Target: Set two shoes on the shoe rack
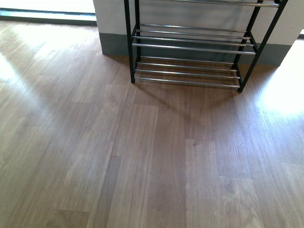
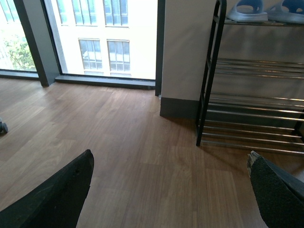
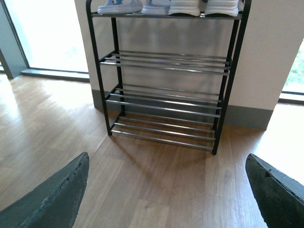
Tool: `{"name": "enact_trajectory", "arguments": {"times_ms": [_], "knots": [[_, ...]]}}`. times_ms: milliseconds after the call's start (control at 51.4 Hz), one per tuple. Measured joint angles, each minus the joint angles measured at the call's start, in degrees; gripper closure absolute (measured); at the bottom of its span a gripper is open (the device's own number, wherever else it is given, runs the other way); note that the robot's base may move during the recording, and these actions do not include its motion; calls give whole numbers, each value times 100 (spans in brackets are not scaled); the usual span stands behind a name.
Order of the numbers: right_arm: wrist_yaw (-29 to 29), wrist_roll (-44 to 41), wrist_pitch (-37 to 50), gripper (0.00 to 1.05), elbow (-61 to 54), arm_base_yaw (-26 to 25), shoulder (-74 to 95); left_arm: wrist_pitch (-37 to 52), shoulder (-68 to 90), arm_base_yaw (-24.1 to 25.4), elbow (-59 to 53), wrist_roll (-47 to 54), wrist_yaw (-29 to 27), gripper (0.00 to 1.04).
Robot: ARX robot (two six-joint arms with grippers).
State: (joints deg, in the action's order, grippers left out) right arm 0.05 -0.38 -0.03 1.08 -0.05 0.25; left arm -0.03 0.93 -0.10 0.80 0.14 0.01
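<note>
Both the left gripper (image 2: 168,190) and right gripper (image 3: 166,190) are hanging spread wide and empty above bare floor (image 1: 142,156), facing the shoe rack (image 3: 164,97), whose top shelf is already carrying slides (image 3: 121,5) and sneakers (image 3: 204,6) side by side, the right arm appearing squarer to it.

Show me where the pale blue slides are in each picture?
Front view: not in it; only the lower shelves show.
Left wrist view: blue slides at the picture's upper right corner, on the top shelf.
Right wrist view: blue slides at the picture's upper edge, beside white-soled sneakers.
Shared landmark: the shoe rack.
</note>
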Motion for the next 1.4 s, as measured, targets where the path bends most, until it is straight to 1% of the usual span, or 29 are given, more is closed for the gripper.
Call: {"name": "enact_trajectory", "arguments": {"times_ms": [1401], "knots": [[-4, 0, 2, 9, 0, 0, -4, 0, 0, 0, 0, 0, -2, 9]]}}
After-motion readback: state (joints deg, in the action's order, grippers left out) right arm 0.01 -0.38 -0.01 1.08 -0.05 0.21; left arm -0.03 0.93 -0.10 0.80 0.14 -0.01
